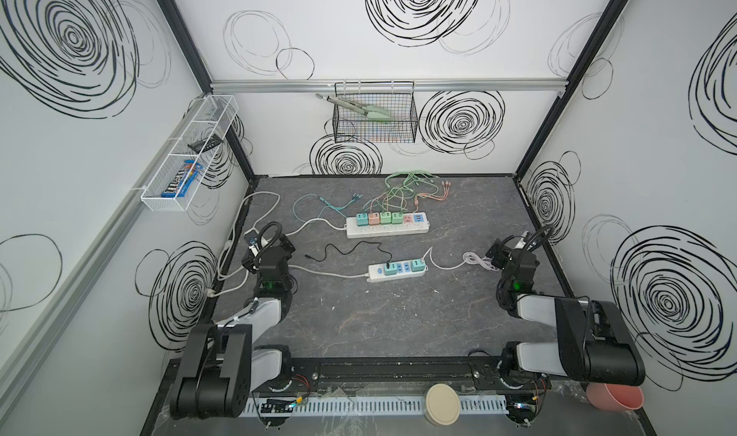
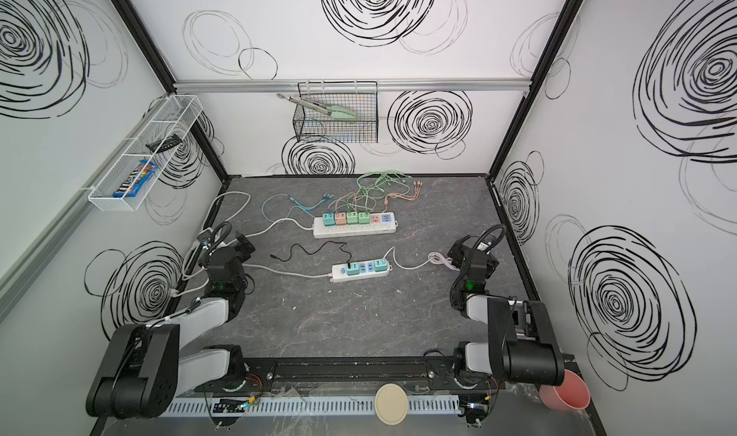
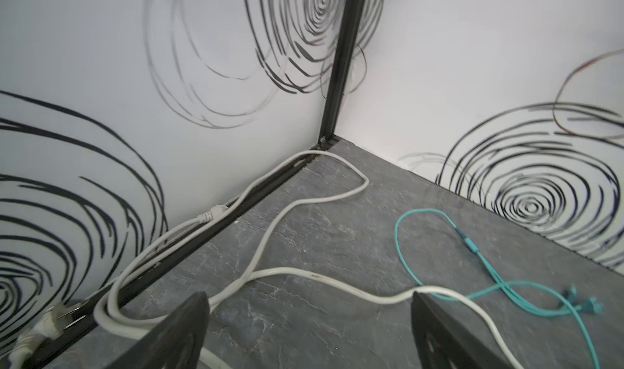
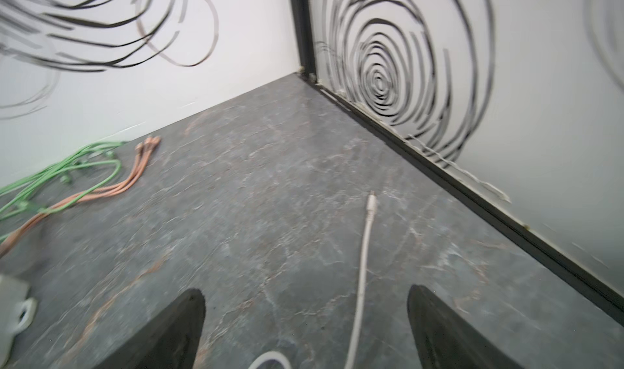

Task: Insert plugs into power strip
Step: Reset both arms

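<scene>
Left jaws and right jaws stand apart, empty, at the sides of the surface (image 1: 359, 326). The plugs (image 1: 385, 218) apparently seated in the power strips (image 1: 387, 231) lie between them, well clear.

Upper middle, back wall: black wire basket (image 1: 375, 133) holding green-tipped tongs (image 1: 355, 106);
Left wall: white mesh shelf (image 1: 163, 203); blue candy box (image 1: 181, 183) in its nearest compartment;
Bottom edge: round beige lid (image 1: 442, 405); pink cup (image 1: 616, 401) at lower right

Overhead pair share table (image 1: 399, 318), wrist views low
</scene>
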